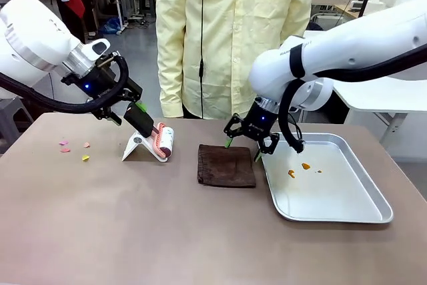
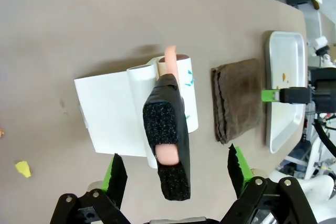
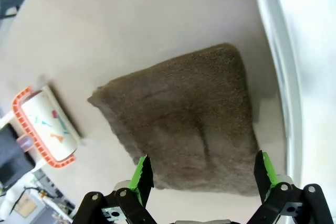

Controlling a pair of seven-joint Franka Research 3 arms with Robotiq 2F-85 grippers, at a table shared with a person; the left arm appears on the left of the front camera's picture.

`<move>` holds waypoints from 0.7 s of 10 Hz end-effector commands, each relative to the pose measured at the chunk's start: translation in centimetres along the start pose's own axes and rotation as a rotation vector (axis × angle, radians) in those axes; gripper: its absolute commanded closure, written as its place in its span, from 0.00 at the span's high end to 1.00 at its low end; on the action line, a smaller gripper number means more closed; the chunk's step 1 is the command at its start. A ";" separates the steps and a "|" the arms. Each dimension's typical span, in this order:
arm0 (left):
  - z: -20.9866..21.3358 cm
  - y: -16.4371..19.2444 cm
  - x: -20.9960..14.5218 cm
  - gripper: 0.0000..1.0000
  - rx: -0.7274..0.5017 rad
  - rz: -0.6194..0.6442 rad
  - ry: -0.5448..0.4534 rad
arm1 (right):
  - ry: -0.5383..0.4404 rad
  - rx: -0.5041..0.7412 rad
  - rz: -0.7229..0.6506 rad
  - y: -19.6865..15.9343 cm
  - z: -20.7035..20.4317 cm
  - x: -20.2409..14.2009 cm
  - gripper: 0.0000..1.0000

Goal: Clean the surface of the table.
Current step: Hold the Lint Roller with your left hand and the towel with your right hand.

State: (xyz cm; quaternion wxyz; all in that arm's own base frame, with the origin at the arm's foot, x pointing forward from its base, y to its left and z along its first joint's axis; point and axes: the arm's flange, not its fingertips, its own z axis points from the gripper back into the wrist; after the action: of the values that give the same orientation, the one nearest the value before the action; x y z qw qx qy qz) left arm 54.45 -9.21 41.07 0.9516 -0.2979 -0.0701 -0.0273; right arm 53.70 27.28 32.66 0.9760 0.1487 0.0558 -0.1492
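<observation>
Table [image 1: 133, 231] spans the foreground beneath both arms. Left gripper [image 2: 176, 161] hangs over its left-centre, fingers spread wide either side of the black handle of a lint roller [image 1: 163, 143], clear gaps on both sides; right gripper [image 1: 243, 149] hovers just above the table's middle, fingers likewise spread, over the far edge of a folded brown cloth [image 1: 227, 165]; silver tray [image 1: 373, 215] lies just beside the cloth; coloured scraps [image 1: 73, 148] lie on the table's left part.
</observation>
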 end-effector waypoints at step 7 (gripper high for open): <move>0.2 0.9 0.4 1.00 -0.041 -0.023 0.031 | 0.000 -0.175 0.211 1.5 -1.8 -0.2 1.00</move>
State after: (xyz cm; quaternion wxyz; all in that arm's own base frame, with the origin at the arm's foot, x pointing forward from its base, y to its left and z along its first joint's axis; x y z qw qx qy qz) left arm 54.70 -8.73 40.73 0.9497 -0.3065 -0.0559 -0.0314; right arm 53.03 28.90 31.41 0.9936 0.0705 0.0658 -0.0592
